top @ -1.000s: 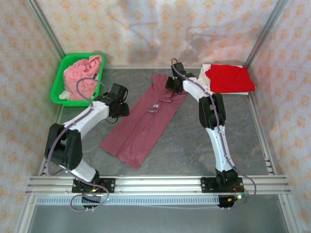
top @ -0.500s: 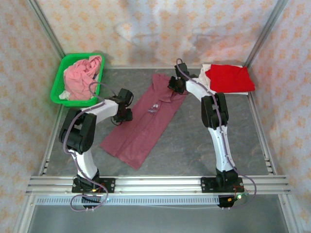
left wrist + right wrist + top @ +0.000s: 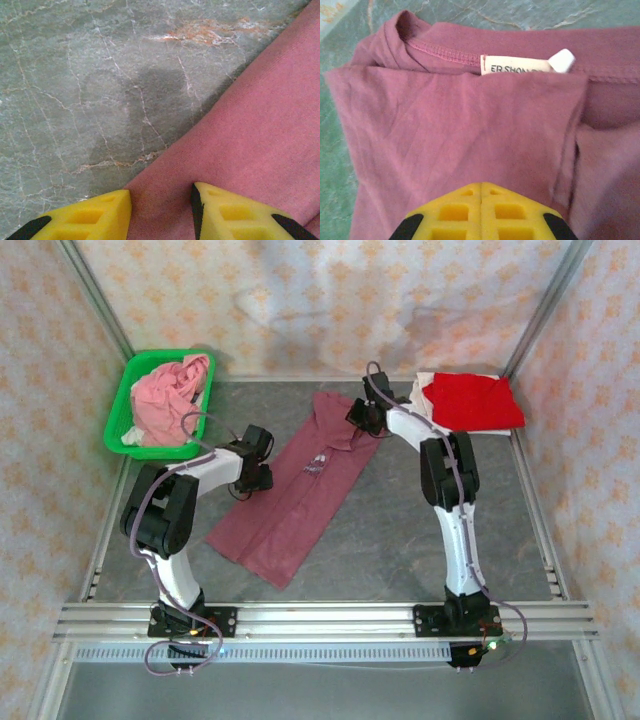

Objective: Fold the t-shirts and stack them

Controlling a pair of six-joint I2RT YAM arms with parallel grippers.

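A maroon t-shirt (image 3: 295,490) lies folded lengthwise in a diagonal strip on the grey table. My left gripper (image 3: 258,478) stands open at its left edge. In the left wrist view the yellow fingertips (image 3: 161,192) straddle that cloth edge (image 3: 250,125), which lies flat between them. My right gripper (image 3: 360,418) is at the collar end. In the right wrist view its jaws (image 3: 481,185) are shut together on the maroon cloth (image 3: 460,115), just below the neck label (image 3: 517,65). A folded red t-shirt (image 3: 468,400) rests on a white one (image 3: 425,388) at the back right.
A green basket (image 3: 118,418) at the back left holds a crumpled pink t-shirt (image 3: 165,395). Patterned walls close in three sides, and an aluminium rail (image 3: 320,618) runs along the near edge. Bare stone-patterned table (image 3: 400,520) lies between the shirt and the right arm.
My right gripper's jaws have shut at the collar end. My left arm has drawn its elbow in, and its gripper has settled onto the shirt's left edge.
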